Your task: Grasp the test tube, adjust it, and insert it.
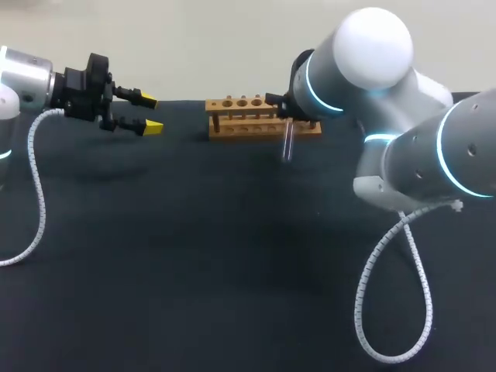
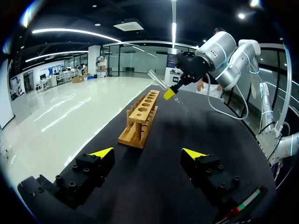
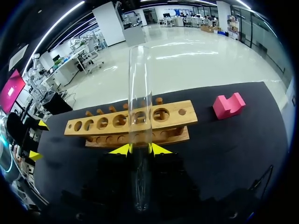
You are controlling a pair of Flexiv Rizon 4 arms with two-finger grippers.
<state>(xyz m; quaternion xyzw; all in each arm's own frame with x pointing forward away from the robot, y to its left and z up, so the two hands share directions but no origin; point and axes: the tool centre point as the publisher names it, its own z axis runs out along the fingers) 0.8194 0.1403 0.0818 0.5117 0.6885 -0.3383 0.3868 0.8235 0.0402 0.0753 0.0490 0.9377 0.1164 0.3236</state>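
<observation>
A clear glass test tube is pinched between the yellow tips of my right gripper, which is shut on it. The tube reaches ahead of the fingers, across the wooden rack with its row of holes. From the head view the tube hangs just in front of the rack, near its right end, above the table. My left gripper hovers left of the rack, open and empty. Its wrist view shows the rack ahead of the gripper and the tube slanted in my right gripper.
A pink block lies on the black table beside the rack's end, away from my left arm. White cables hang from both arms over the table at left and right front.
</observation>
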